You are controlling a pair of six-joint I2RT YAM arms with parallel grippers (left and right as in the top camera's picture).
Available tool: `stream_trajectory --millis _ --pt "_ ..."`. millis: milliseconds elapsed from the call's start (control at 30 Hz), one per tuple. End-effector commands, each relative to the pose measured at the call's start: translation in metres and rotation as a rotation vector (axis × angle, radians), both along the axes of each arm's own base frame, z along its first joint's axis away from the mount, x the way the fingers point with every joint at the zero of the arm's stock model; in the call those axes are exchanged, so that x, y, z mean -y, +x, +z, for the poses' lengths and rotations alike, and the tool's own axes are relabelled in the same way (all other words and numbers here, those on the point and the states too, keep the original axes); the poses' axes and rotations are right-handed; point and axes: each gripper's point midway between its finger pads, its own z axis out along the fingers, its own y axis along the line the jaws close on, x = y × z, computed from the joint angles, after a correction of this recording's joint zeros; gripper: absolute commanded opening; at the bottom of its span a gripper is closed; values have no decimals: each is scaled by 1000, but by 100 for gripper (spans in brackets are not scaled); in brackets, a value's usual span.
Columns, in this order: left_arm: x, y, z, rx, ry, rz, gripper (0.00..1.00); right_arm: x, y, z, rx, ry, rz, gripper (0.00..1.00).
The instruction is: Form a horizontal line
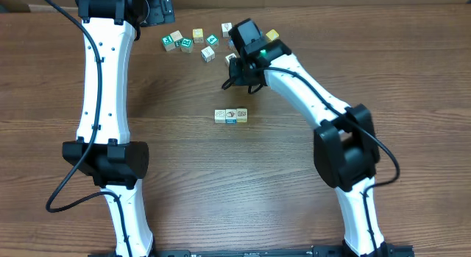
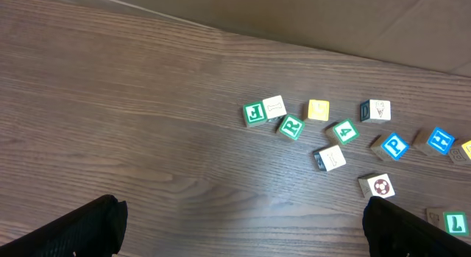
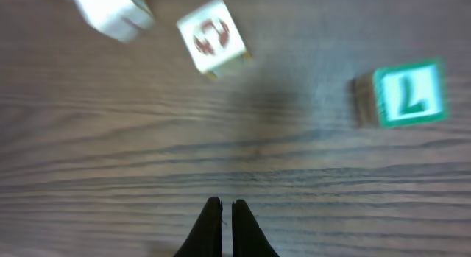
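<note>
Three letter blocks (image 1: 231, 115) stand side by side in a short horizontal row at the table's middle. Several loose blocks (image 1: 193, 42) lie scattered at the back. My right gripper (image 1: 237, 71) hovers between the row and the loose blocks. In the right wrist view its fingers (image 3: 227, 209) are shut and empty, with a green L block (image 3: 408, 93) and a red-marked block (image 3: 213, 37) ahead of them. My left gripper (image 1: 158, 12) is at the back left. Its fingers (image 2: 243, 220) are wide open and empty, above bare table left of the scattered blocks.
The left wrist view shows the loose blocks: green J (image 2: 254, 113), green R (image 2: 291, 127), yellow (image 2: 319, 109), green 4 (image 2: 344, 131), blue P (image 2: 394, 146) and a ball-marked block (image 2: 380, 186). A cardboard wall (image 2: 353, 21) runs along the table's back.
</note>
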Motion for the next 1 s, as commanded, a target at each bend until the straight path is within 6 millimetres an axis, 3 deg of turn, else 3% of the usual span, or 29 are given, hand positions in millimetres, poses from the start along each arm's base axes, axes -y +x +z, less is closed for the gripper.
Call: stream_trajectory --millis 0,233,967 --pt "3 0 4 9 11 -12 100 -3 -4 -22 -38 -15 2 4" --pt "3 0 4 9 11 -12 100 0 -8 -49 -83 -39 2 4" --pt "3 0 4 9 11 -12 100 -7 -34 -54 -151 -82 38 4"
